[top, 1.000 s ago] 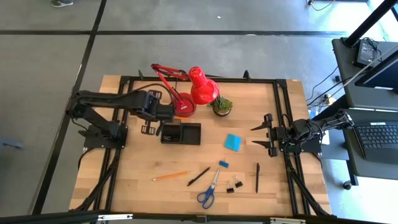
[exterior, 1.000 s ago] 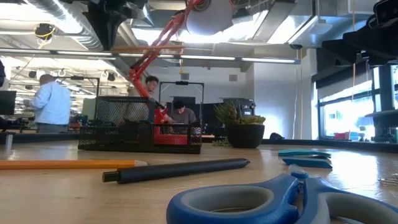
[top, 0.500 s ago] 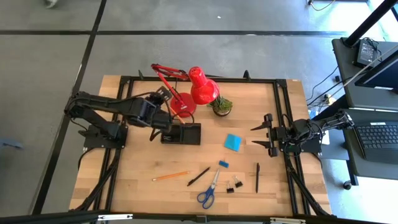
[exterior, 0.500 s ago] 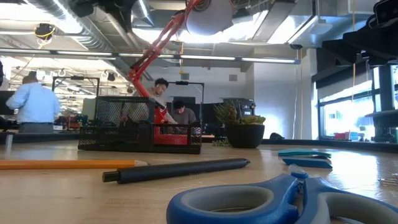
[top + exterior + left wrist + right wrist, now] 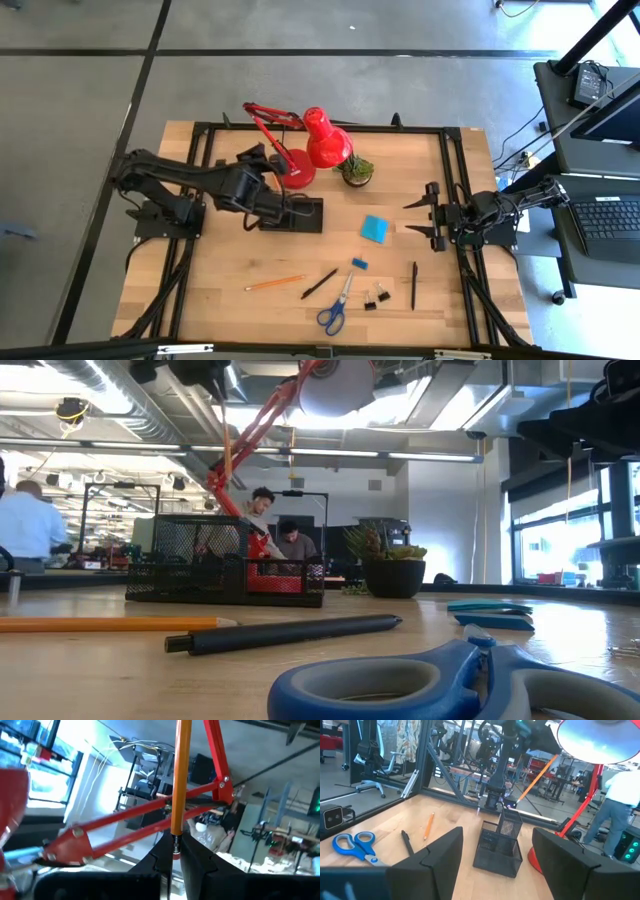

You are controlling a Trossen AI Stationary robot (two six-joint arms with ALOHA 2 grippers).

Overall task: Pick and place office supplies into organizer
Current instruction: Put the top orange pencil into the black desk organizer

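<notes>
On the wooden worktop (image 5: 230, 290), the red lamp (image 5: 318, 145) is standing behind the black organizer (image 5: 292, 214). My left claw (image 5: 172, 860) is pinching an orange pencil (image 5: 179, 775) above the organizer's taller slots. My right claw (image 5: 412, 218) is waiting spread at the right edge. Scissors (image 5: 336, 306), another pencil (image 5: 274, 283) and pens are lying in front.
</notes>
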